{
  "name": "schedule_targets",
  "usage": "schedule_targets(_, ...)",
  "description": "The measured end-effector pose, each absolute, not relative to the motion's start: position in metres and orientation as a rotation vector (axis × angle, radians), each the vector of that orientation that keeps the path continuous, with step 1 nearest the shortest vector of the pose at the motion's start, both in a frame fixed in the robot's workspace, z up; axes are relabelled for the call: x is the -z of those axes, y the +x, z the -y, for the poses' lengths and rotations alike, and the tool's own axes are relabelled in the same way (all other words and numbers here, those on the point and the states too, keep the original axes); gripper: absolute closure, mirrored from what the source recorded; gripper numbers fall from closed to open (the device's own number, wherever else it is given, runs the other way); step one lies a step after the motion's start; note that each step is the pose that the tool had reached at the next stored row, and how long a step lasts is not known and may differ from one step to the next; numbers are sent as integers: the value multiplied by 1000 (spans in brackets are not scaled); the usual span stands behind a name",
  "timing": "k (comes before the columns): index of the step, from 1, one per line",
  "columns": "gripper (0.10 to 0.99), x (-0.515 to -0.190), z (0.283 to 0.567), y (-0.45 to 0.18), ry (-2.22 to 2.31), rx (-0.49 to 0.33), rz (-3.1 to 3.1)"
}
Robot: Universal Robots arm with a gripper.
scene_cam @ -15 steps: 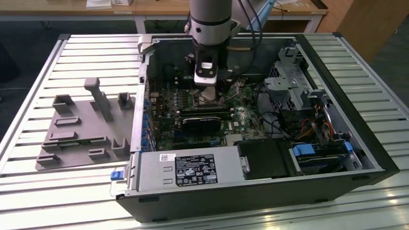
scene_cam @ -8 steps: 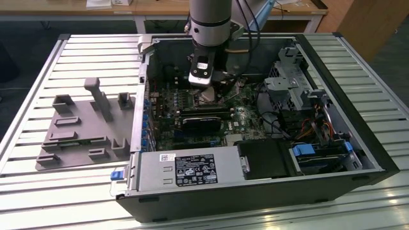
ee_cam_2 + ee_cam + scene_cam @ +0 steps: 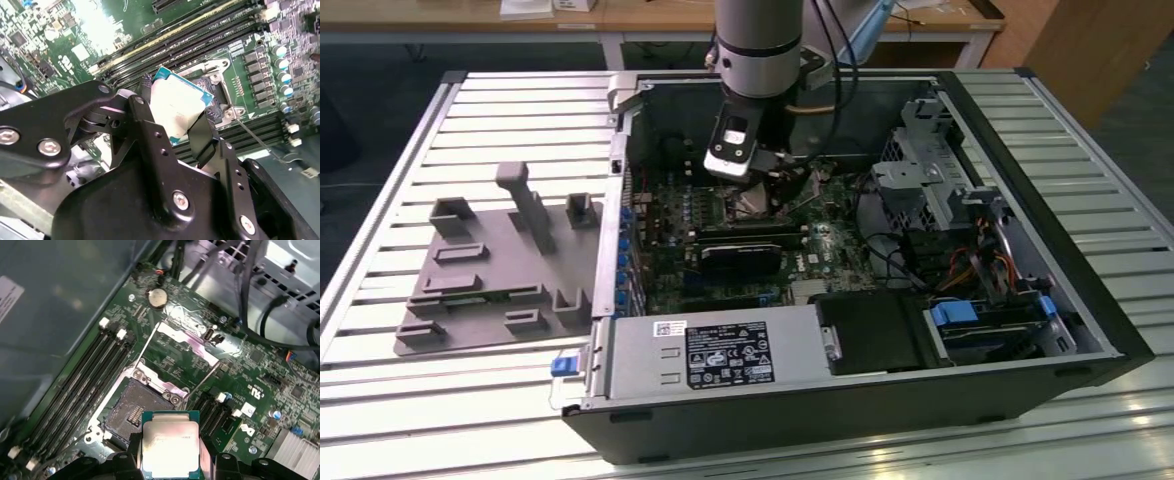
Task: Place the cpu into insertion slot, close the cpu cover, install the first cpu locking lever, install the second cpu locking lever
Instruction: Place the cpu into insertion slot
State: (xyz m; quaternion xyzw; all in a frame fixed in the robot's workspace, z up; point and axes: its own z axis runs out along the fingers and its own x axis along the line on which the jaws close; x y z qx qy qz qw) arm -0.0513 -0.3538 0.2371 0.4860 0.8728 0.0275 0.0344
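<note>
The small flat square cpu (image 3: 181, 100) with its silvery-grey metal top and teal-green edge sits clamped between the two black fingers (image 3: 202, 141) of the claw (image 3: 174, 114), which grip it by opposite edges. In the second wrist view the chip is tilted against the board below it. In the first wrist view the cpu (image 3: 170, 447) hangs just beside the square dark insertion slot (image 3: 131, 410) with its metal rim, overlapping the slot's near corner in the picture. Whether chip and socket touch cannot be told. The socket's contact field lies bare.

Beyond the slot the thin silvery cpu cover (image 3: 189, 341), a metal frame plate, is swung open away from the socket. Two thin wire locking levers (image 3: 146, 347) stand unlatched along its sides.

Long narrow black memory slots (image 3: 75, 385) flank the socket on the green motherboard (image 3: 260, 360), and a round silver coin battery (image 3: 157, 297) sits past the cover.

In the exterior view the claw (image 3: 744, 188) reaches down from the grey arm (image 3: 758, 40) into an open black computer case (image 3: 854, 425), which lies on a slatted metal bench (image 3: 427, 425). A silver power supply box (image 3: 707, 355) occupies the case's near wall. A grey moulded fixture tray (image 3: 480, 290) rests on the bench on the exterior view's left of the case.
</note>
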Motion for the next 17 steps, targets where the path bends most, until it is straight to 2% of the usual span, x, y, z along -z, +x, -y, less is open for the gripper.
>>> schedule_targets(17,549,-234,344,-51,1745,-73,-2522)
